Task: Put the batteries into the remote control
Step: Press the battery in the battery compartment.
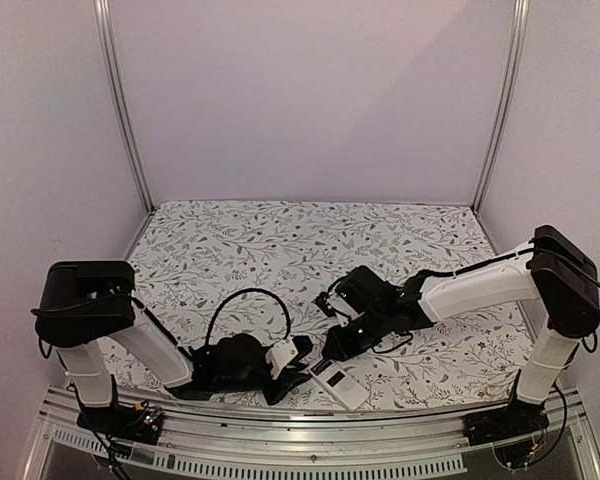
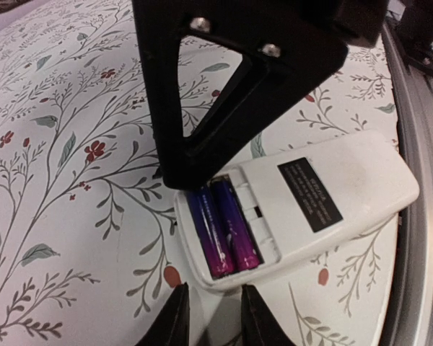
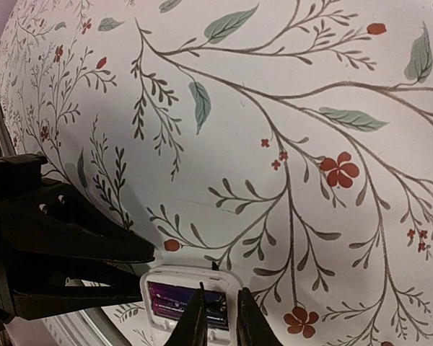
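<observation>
Remote (image 2: pixel 332 187) lies back-up at near edge of surface (image 2: pixel 72 180), about mid. Both batteries (image 2: pixel 220 231) in slot, side by side, across remote's width. Right gripper (image 3: pixel 221 317) directly over slot, fingers slightly apart, empty. Left gripper (image 2: pixel 213 310) at slot end, narrowly apart, empty. Right nearer.

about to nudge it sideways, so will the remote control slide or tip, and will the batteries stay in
The remote control lies flat, back up, on the cloth, so it would probably slide, not tip. Its shell looks rigid. With no cover on, the batteries might spill if tilted.
</observation>
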Tool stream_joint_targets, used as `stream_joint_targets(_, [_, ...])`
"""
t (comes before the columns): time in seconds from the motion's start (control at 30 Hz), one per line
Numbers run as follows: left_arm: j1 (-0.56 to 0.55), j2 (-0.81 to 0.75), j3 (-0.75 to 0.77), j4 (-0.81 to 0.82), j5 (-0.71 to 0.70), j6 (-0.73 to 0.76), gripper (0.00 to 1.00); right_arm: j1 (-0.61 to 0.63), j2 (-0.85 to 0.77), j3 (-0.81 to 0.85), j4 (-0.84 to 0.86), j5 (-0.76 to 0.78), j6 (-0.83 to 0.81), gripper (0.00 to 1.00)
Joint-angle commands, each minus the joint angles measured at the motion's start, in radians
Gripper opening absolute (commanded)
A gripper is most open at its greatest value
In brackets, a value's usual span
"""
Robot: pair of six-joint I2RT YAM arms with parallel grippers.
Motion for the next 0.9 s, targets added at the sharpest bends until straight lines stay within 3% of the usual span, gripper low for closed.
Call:
stream_joint_targets(0.0, [0.006, 0.024, -0.004, -0.030, -0.004, -0.001, 0.24, 0.004, 0.019, 0.009, 0.002, -0.003, 0.005, 0.14])
stream_joint_targets(0.87, [0.008, 0.022, -0.005, -0.034, -0.021, -0.003, 0.24, 0.022, 0.000, -0.047, 0.008, -0.082, 0.017, 0.07])
